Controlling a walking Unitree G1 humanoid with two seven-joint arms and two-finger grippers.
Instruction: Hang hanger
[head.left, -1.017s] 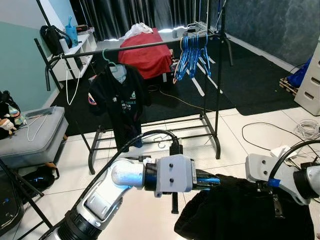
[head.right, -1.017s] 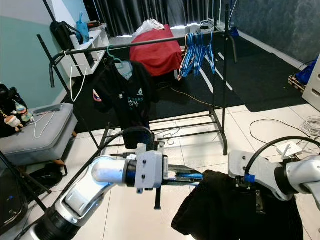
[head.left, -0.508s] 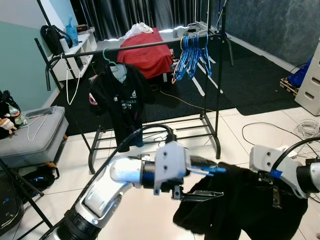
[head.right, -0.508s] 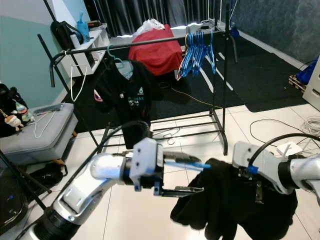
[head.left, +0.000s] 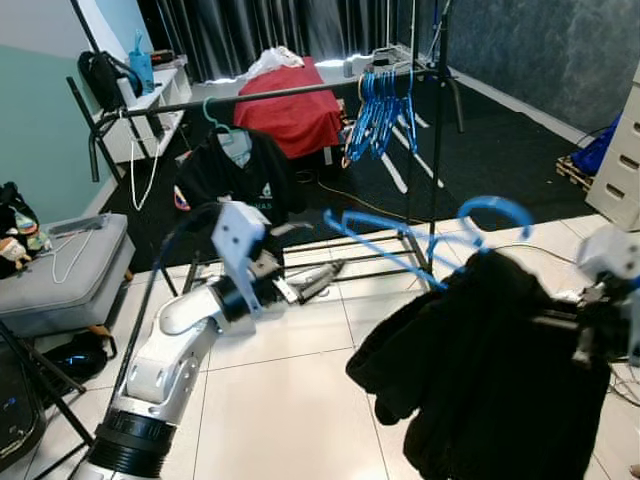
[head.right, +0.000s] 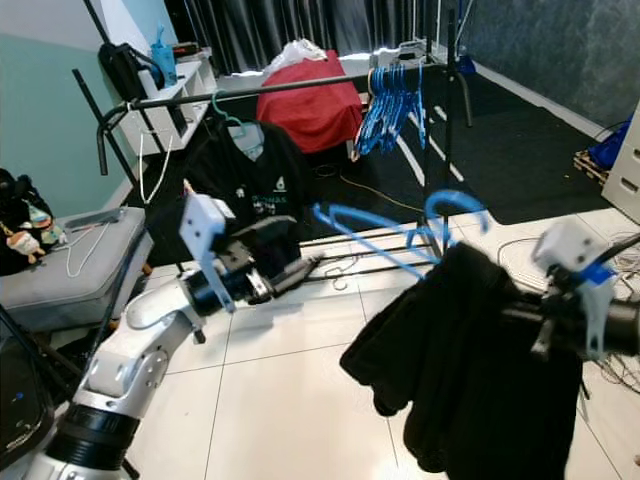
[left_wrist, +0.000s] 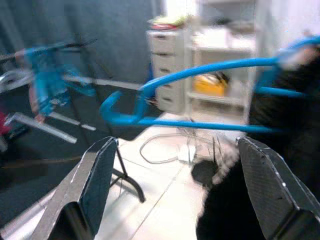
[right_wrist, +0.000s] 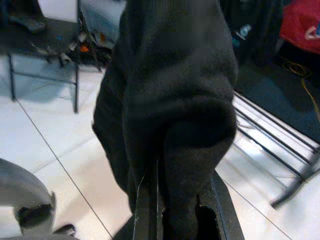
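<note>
A blue hanger (head.left: 400, 238) with its hook (head.left: 495, 210) up carries a black garment (head.left: 490, 370), which hangs in the air at the right. My right gripper (head.left: 588, 335) holds it from the right, and the right wrist view shows it (right_wrist: 182, 210) shut on the black fabric. My left gripper (head.left: 315, 278) is drawn back to the left of the hanger, open and empty; the left wrist view has wide-spread fingers (left_wrist: 95, 180) facing the hanger (left_wrist: 200, 75). The black clothes rail (head.left: 270, 95) runs across behind.
A black shirt (head.left: 235, 185) on a teal hanger and a bunch of blue hangers (head.left: 385, 110) hang on the rail. The rack's base bars (head.left: 390, 255) lie on the tiles. A grey bench (head.left: 60, 270) stands left, white drawers (head.left: 620, 150) right, and cables (head.left: 545, 255) cross the floor.
My left gripper let go of the hanger and swung back to the left, open. The right arm raised the garment, so the blue hanger and its hook now stand clear above it.
</note>
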